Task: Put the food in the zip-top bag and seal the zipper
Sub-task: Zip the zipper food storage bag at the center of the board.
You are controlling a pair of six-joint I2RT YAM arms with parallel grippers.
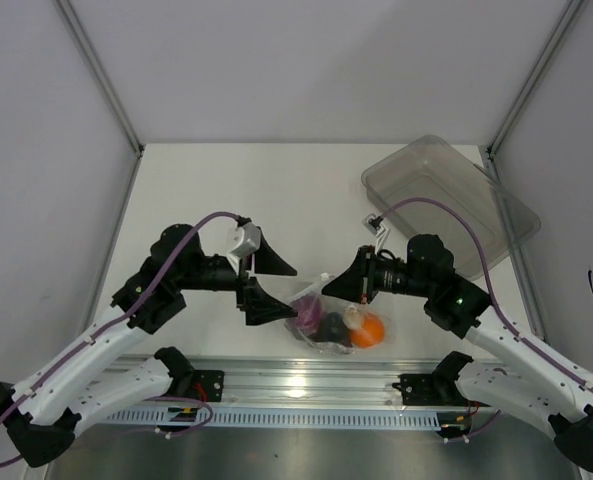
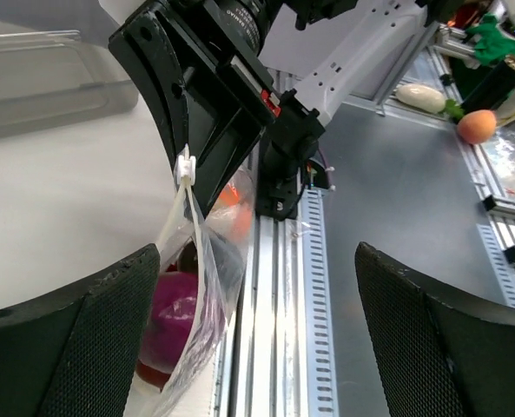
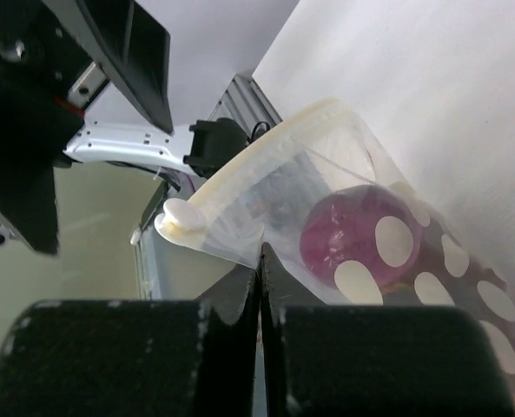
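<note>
Top view: the zip-top bag (image 1: 321,312) sits low centre at the desk's (image 1: 226,190) near edge, with the food (image 1: 368,328) inside.

Left wrist view: the left fingers (image 2: 75,330) are spread wide and empty — the bag hangs at lower left.

Right wrist view: the right fingers (image 3: 227,317) pinch the film just under the zipper (image 3: 257,155). The film looks thin, slippery and floppy — probably best held by that stiffer strip.

2 arms, 1 bag, 1 bin, 3 food pieces countable.
2 robot arms stand here, the left arm (image 1: 96,352) and the right arm (image 1: 521,352), with 1 gripper each: left gripper (image 1: 290,292) and right gripper (image 1: 331,291), 2 fingers apiece. There is 1 zip-top bag (image 1: 321,300) with 1 white slider (image 2: 184,165) on its 1 zipper (image 3: 257,149), and 1 rigid clear bin (image 1: 426,185). In the bag 3 pieces show: 1 orange ball (image 1: 368,330), 1 purple-red ball (image 1: 304,318), 1 dark plum-like ball (image 1: 333,327); whether there are more cannot be told.
</note>
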